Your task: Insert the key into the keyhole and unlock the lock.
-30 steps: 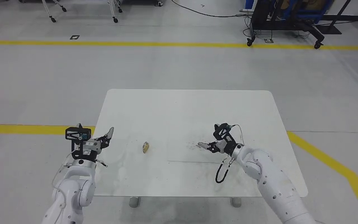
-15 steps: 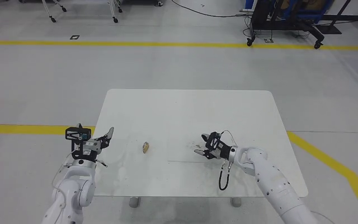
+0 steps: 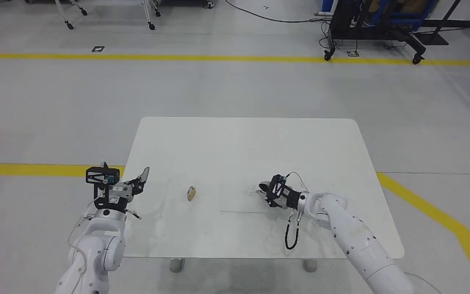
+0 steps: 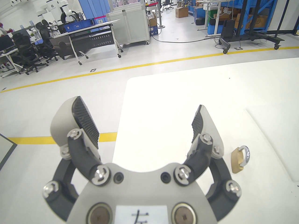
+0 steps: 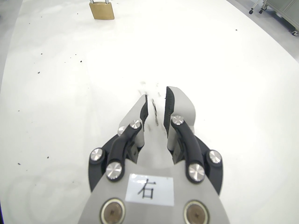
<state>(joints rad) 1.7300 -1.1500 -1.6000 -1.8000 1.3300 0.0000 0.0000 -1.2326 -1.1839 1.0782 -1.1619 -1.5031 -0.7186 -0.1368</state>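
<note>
A brass padlock (image 3: 191, 193) with a steel shackle lies on the white table (image 3: 242, 143), left of centre; it is also seen as the padlock (image 4: 239, 159) and the padlock (image 5: 101, 6). A small silver key (image 5: 155, 112) lies on the table between the fingers of my right gripper (image 5: 156, 95). The right gripper (image 3: 264, 192) sits low, right of the padlock, narrowly open with a pad on each side of the key and small gaps showing. My left gripper (image 4: 140, 108) hangs wide open and empty at the table's left edge; in the top view the left gripper (image 3: 139, 184) is well left of the padlock.
Dark specks and scuff marks dot the table around the key. A faint rectangular outline (image 3: 253, 213) marks the surface near the front edge. A black cable loop (image 3: 291, 234) hangs off the right arm. Bare floor with yellow lines surrounds the table.
My right gripper has moved left and down onto the table, and its fingers have narrowed around the key. The left arm and the padlock have not moved.
</note>
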